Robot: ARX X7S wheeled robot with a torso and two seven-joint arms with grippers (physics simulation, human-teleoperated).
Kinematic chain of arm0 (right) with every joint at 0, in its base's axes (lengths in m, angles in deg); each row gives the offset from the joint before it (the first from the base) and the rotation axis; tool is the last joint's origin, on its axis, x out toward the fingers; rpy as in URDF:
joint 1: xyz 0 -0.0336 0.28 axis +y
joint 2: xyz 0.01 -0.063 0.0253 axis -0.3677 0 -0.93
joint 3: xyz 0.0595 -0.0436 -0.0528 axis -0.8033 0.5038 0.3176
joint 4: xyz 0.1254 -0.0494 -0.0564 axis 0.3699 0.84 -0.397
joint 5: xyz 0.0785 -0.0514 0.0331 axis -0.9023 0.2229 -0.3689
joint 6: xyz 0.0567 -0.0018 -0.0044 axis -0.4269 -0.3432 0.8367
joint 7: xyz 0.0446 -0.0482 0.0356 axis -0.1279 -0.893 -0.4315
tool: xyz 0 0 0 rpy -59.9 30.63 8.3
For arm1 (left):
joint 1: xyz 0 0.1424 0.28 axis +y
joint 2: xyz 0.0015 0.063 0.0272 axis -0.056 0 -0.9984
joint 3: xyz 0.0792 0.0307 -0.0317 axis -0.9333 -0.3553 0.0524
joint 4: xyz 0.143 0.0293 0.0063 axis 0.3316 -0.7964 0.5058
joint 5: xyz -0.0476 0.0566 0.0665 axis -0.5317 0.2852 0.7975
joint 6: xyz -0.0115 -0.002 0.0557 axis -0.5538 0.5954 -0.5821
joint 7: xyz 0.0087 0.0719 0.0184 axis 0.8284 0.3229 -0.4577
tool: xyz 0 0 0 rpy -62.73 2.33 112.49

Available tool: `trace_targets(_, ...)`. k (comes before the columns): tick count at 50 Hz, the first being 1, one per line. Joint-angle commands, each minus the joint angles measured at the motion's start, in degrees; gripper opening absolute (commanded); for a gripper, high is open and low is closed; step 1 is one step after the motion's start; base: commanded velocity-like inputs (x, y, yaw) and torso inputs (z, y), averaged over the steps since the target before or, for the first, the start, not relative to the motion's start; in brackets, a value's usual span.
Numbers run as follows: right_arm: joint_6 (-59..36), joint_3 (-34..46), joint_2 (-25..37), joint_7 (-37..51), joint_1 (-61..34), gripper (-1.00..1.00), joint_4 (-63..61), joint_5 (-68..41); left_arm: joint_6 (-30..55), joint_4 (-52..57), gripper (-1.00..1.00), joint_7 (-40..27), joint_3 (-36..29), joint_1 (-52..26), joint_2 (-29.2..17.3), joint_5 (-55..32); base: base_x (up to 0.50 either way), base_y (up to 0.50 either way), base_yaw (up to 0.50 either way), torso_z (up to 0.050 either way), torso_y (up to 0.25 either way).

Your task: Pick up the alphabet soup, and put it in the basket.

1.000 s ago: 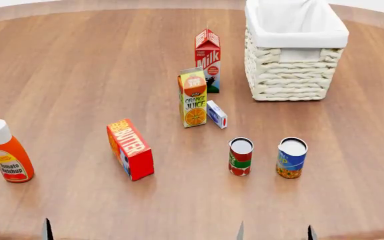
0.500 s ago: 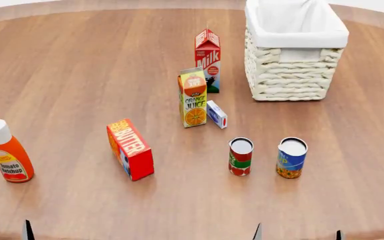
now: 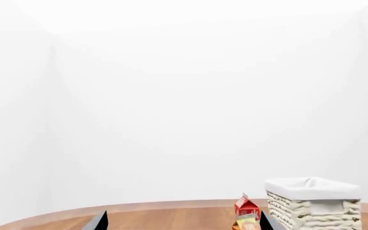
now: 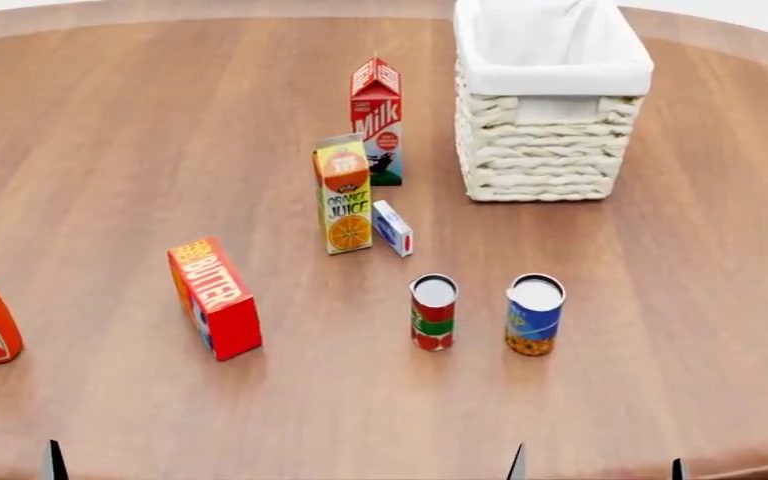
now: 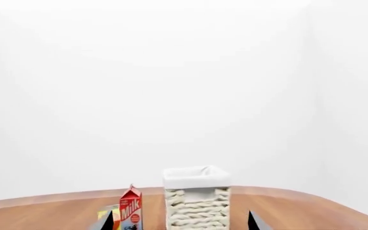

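- The alphabet soup [image 4: 535,315] stands upright on the bench [image 4: 117,150], its long axis vertical and its pale top facing up, at about 4 o'clock from the bench's middle in the head view.
- A red-and-green can [image 4: 432,312] stands just beside it at its 9 o'clock, apart, leaving room for fingers on either side.
- The basket [image 4: 540,150] sits at the soup's 12 o'clock, open mouth up, so a lift-and-carry path looks unobstructed.
- The right end effector [image 4: 595,468] shows only its tips at the near edge, spread apart and holding nothing; it looks best placed to reach.
- The left end effector [image 3: 182,221] appears likewise released, empty.
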State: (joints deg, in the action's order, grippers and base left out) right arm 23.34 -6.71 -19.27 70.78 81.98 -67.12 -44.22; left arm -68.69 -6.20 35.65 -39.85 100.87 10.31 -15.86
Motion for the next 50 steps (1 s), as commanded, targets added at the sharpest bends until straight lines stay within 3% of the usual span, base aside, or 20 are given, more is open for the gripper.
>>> trace_targets(1,-0.5,0.3,0.5,0.4,0.0,1.00,-0.3,-0.6,-0.2,0.7,1.00,-0.5,-0.4,0.5,-0.5,0.2,0.00,-0.20,0.00,0.000,0.000)
trace_targets(50,-0.4,2.4,2.0,1.3,-0.6,1.00,0.7,-1.4,-1.0,2.0,1.00,-3.4,-1.5,1.3,-1.7,0.7,0.00,-0.19,0.00,0.000,0.000)
